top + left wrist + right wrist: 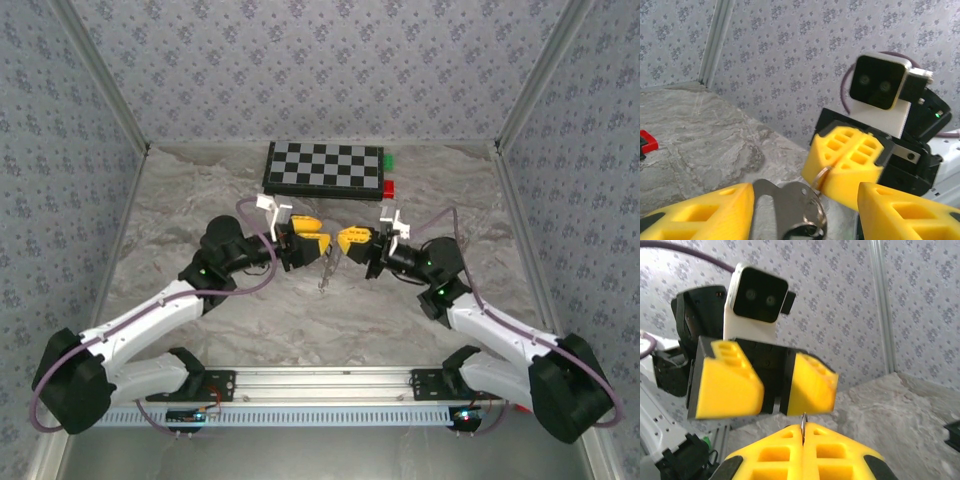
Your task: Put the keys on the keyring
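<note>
The keyring, a flat silver-grey oval loop with a small split ring through its hole, hangs above the table between my two grippers. In the top view the keyring dangles at the centre. My right gripper is shut on the thin edge of the ring; the left wrist view shows the right gripper pinching it. My left gripper is open, a yellow finger on each side of the loop without touching it. From above, the left gripper faces the right gripper. No key is in view.
A folded chessboard lies at the back of the table, with a green block and a red block at its right end. Patterned walls enclose the table on three sides.
</note>
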{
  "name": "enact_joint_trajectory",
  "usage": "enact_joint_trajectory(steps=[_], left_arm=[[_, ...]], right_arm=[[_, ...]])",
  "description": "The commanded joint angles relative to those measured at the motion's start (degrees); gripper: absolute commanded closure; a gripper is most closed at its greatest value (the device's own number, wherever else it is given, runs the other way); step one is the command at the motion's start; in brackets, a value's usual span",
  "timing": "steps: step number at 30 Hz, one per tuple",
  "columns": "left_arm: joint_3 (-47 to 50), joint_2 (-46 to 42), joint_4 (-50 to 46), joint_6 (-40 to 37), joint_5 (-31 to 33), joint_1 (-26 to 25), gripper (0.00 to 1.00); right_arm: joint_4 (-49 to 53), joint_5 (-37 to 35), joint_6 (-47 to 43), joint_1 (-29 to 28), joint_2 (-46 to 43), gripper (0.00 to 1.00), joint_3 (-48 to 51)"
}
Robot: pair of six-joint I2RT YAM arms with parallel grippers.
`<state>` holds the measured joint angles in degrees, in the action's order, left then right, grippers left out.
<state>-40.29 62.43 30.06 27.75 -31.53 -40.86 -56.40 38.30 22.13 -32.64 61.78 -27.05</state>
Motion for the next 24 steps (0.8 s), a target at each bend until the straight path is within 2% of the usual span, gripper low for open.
enact_joint_trajectory(steps=[1,7,13,24], left_arm=[[-1.1,-2.6,1.7,0.6,-0.9,0.8,0.45],[-0.9,-3.4,-0.2,0.6,-0.7,1.5,0.50],[-1.1,-2.7,-0.5,0.5,-1.2,1.5,0.54],[-2.1,-1.2,-1.2,0.5,-0.1,1.5,0.70]], right_arm=[[-9.6,3.8,5.7,0.3,2.9,1.00,-3.9],[-12.6,4.9,8.1,0.0,6.7,1.00,-5.6],[-12.6,4.9,8.6,-0.2,7.0,1.00,-5.6],[-11.5,5.3,8.3,-0.6,7.0,1.00,-5.7]])
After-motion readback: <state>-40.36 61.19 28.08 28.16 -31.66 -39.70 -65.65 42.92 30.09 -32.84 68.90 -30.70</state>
